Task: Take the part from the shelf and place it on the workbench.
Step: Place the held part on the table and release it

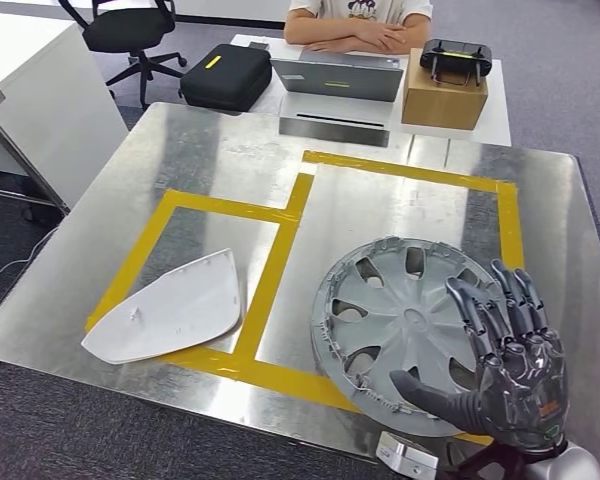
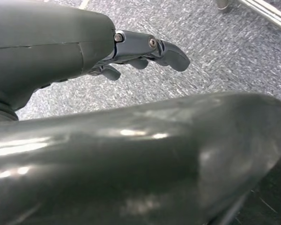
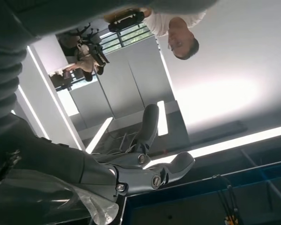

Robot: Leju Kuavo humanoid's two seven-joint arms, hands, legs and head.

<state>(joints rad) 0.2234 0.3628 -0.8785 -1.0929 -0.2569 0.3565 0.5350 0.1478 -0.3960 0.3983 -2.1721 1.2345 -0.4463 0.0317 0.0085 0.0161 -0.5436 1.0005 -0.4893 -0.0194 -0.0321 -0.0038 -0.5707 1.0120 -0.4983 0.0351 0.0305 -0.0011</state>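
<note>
A grey wheel cover (image 1: 403, 320) lies flat on the steel workbench (image 1: 206, 150), inside the right-hand yellow tape box. My right hand (image 1: 512, 375) hovers over its near right rim with fingers spread and raised and the thumb stretched across the rim, gripping nothing. In the right wrist view the same hand (image 3: 146, 168) shows its fingers apart against the ceiling. A white curved panel (image 1: 172, 308) rests in the left tape box. My left hand (image 2: 146, 49) hangs over grey carpet, fingers loosely extended and empty.
A small silver metal block (image 1: 407, 458) on my right arm shows at the bench's near edge. Beyond the bench, a person (image 1: 357, 25) sits behind a laptop (image 1: 338, 78), a black case (image 1: 225, 75) and a cardboard box (image 1: 443, 95) carrying a black controller (image 1: 455, 55). A white desk (image 1: 40, 100) stands at left.
</note>
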